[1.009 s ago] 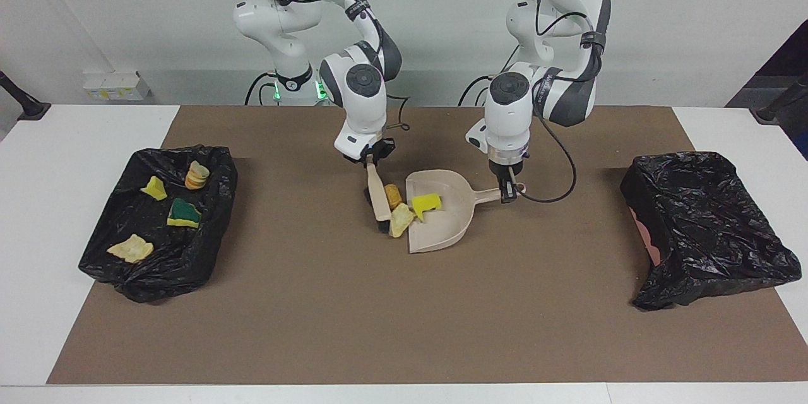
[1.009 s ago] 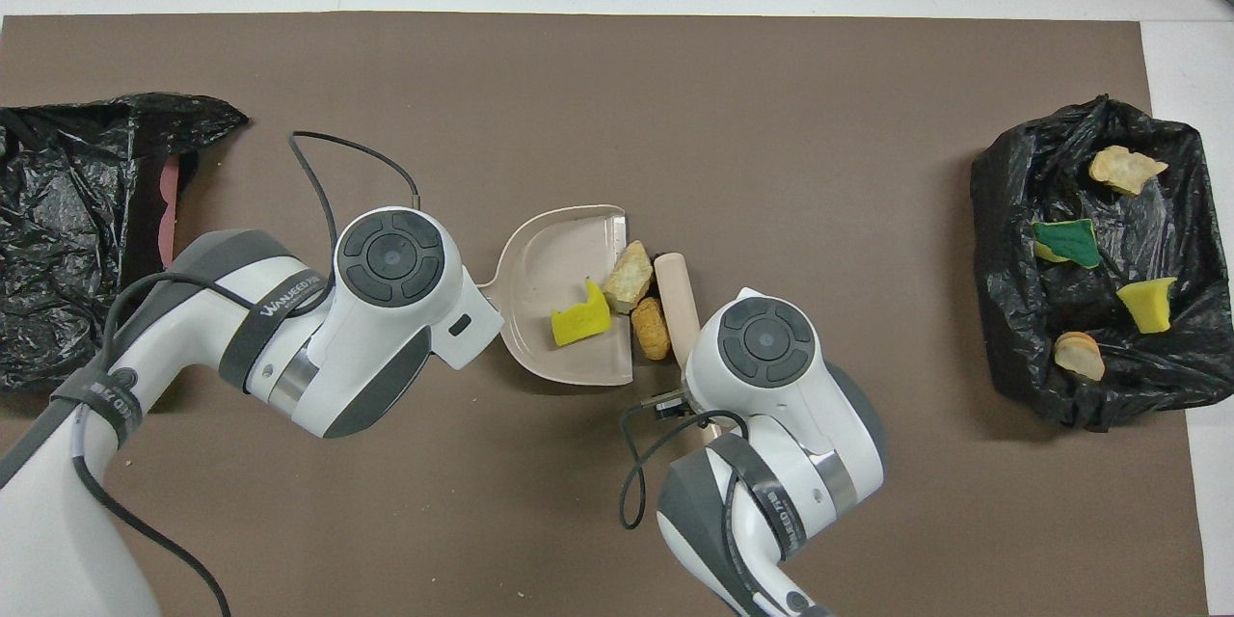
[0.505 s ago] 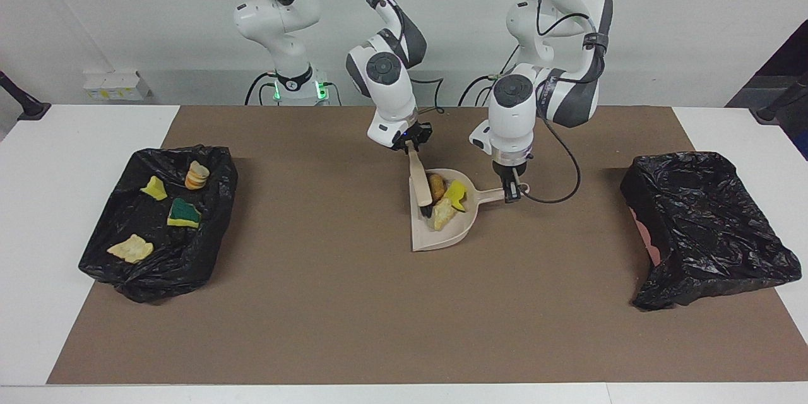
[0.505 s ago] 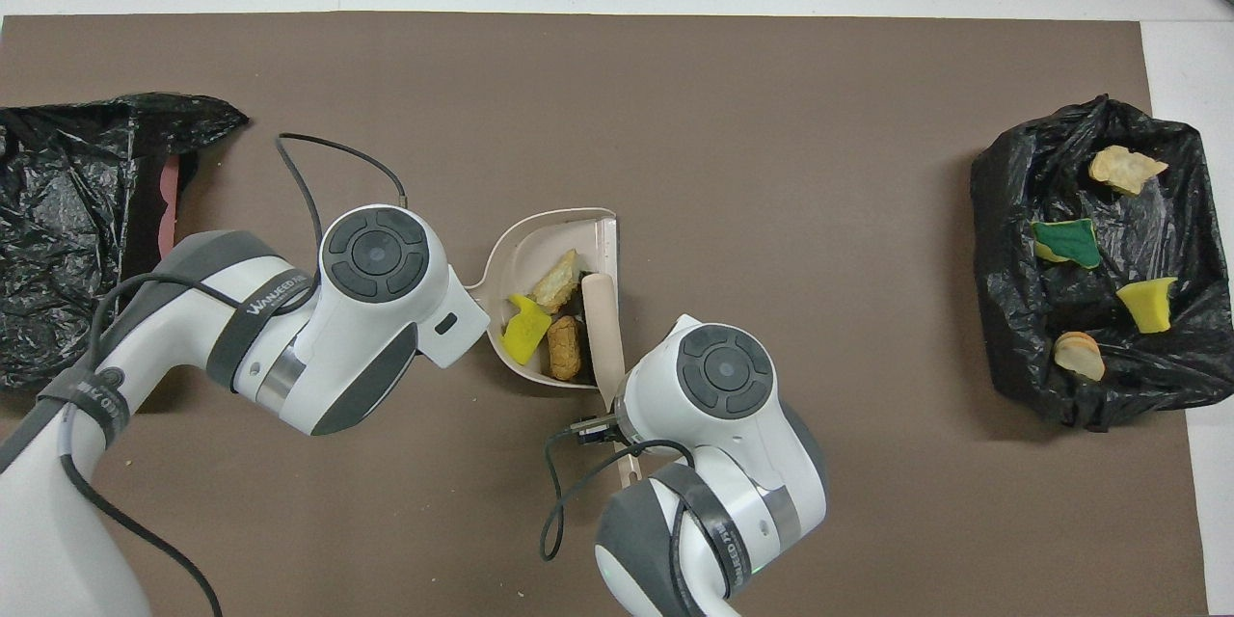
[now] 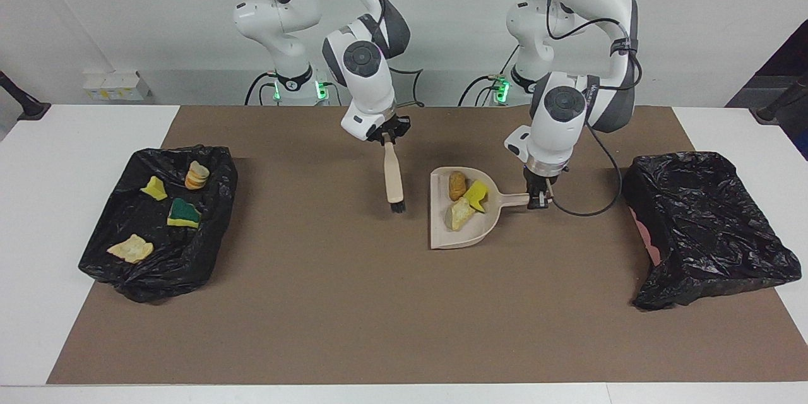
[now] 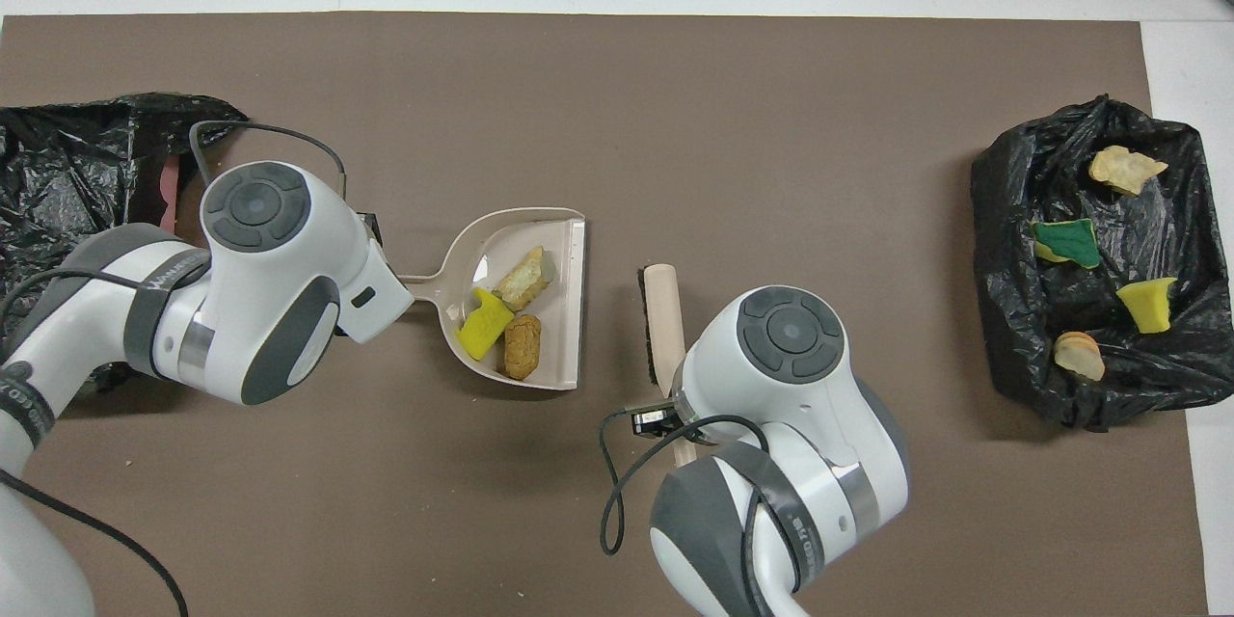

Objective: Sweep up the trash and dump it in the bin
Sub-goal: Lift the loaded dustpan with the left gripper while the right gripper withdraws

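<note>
Three pieces of trash lie in the beige dustpan (image 5: pixel 470 235): a brown bread piece (image 5: pixel 457 184), a yellow sponge chunk (image 5: pixel 478 195) and a pale piece (image 5: pixel 460 214). The overhead view shows them too, as the sponge (image 6: pixel 484 323), the bread (image 6: pixel 523 359) and the pale piece (image 6: pixel 523 275), all within the dustpan (image 6: pixel 463 260). My left gripper (image 5: pixel 538 200) is shut on the dustpan's handle. My right gripper (image 5: pixel 387 137) is shut on the handle of the beige brush (image 5: pixel 394 178), which hangs bristles down beside the dustpan's open edge, apart from it. From above, both grippers are hidden under their wrists.
A black-bagged bin (image 5: pixel 158 259) at the right arm's end of the brown mat holds several scraps, among them a green-backed sponge (image 5: pixel 184 213). A second black-bagged bin (image 5: pixel 707 221) stands at the left arm's end, close to the dustpan's handle.
The brush swept the two loose scraps into the dustpan, then drew back toward the right arm's end. The left gripper carried the dustpan toward the left arm's end.
</note>
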`<state>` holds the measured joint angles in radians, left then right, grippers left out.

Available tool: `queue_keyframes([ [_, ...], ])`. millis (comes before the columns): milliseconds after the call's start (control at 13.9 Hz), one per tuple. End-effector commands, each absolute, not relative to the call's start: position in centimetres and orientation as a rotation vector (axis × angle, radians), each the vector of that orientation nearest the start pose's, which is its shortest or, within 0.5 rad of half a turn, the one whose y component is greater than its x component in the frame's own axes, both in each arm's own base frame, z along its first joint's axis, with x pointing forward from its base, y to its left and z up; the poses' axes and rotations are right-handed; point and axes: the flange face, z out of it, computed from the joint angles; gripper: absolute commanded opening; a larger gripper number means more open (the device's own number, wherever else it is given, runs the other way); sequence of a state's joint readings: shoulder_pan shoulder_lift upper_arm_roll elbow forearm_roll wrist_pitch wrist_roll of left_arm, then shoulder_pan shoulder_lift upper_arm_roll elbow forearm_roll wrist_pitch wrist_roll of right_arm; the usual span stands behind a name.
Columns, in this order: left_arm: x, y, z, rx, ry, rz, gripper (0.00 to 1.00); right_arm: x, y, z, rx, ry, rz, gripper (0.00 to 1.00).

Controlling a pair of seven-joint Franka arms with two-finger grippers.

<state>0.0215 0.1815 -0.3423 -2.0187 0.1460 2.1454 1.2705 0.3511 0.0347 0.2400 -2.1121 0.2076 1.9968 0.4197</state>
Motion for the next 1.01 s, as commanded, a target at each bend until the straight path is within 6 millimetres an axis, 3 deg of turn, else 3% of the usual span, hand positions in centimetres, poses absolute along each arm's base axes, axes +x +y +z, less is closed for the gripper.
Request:
queue_keyframes([
  [0,56.1,-14.6,38.9,-2.134,2.295,0.006,0.0,40.5,33.2,39.1,-3.073,-0.101,0.321,0.0],
  [144,56.2,-12.6,41.4,-2.13,2.275,-0.049,0.0,38.9,35.5,38.7,-3.105,-0.048,0.284,0.0],
  [288,56.1,-9.1,43.6,-2.147,2.24,-0.049,0.0,36.3,38.2,38.3,-3.118,-0.127,0.3,0.0],
  [433,56.0,-4.0,45.1,-2.202,2.174,-0.038,0.0,33.8,41.1,36.3,-3.154,-0.092,0.319,0.0],
  [577,55.7,1.2,45.3,-2.29,2.115,-0.013,0.0,32.7,42.3,35.0,-3.167,-0.076,0.313,0.0],
  [721,55.3,7.8,45.8,-2.344,2.074,-0.05,0.0,31.7,43.7,33.7,-3.163,-0.011,0.3,0.0],
  [793,55.3,10.9,47.1,-2.339,2.062,-0.102,0.0,31.8,43.8,33.3,-3.162,0.009,0.309,0.0],
  [865,55.3,13.5,48.0,-2.338,2.043,-0.137,0.0,31.7,43.8,33.4,-3.17,0.009,0.323,0.18],
  [937,55.0,16.0,48.7,-2.341,2.016,-0.149,0.0,31.8,43.9,33.6,-3.182,0.003,0.333,0.99],
])
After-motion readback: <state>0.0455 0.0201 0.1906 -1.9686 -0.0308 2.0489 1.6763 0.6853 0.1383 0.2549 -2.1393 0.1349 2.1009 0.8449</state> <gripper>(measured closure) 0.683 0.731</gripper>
